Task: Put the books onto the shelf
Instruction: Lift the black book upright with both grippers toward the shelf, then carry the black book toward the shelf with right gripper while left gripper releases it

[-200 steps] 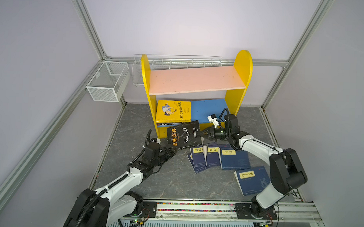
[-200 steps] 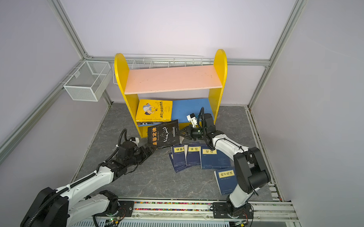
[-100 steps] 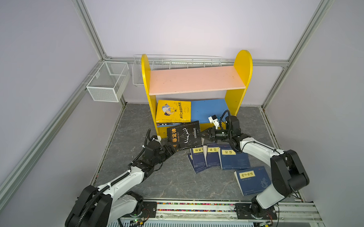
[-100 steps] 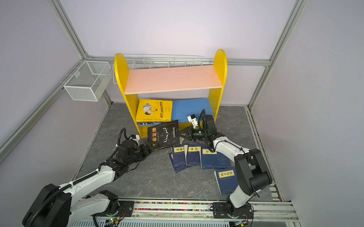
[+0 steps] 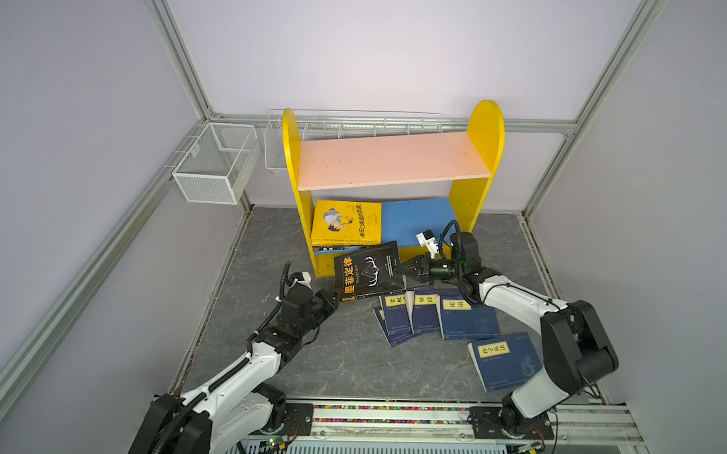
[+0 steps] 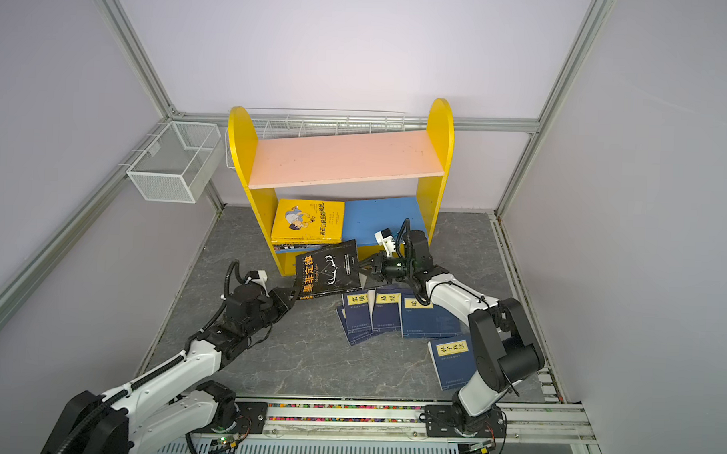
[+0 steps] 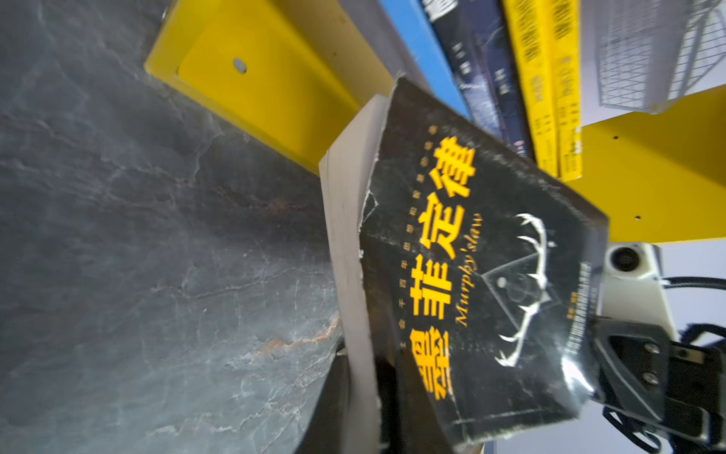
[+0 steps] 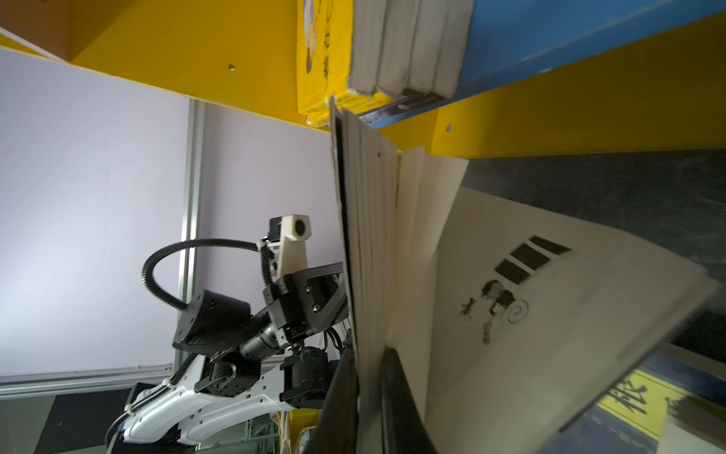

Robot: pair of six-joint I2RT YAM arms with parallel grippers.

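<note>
Tips of left pincer [image 5: 334, 297] hidden at corner of black book [image 5: 368, 274] in both top views. Book's near corner cut off in left wrist view; cover's small print blurred there.

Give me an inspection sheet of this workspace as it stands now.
Surface: grey marbled floor, books lying on it.
Job's things: black book held tilted before the shelf; yellow book atop a stack on its blue board; navy books fanned on the floor.
Clutter: nothing seen.
Grippers: left gripper and right gripper shut on the black book's opposite edges.
Cables: wrist cables loop free.
Surroundings: lilac walls, two white wire baskets.
</note>
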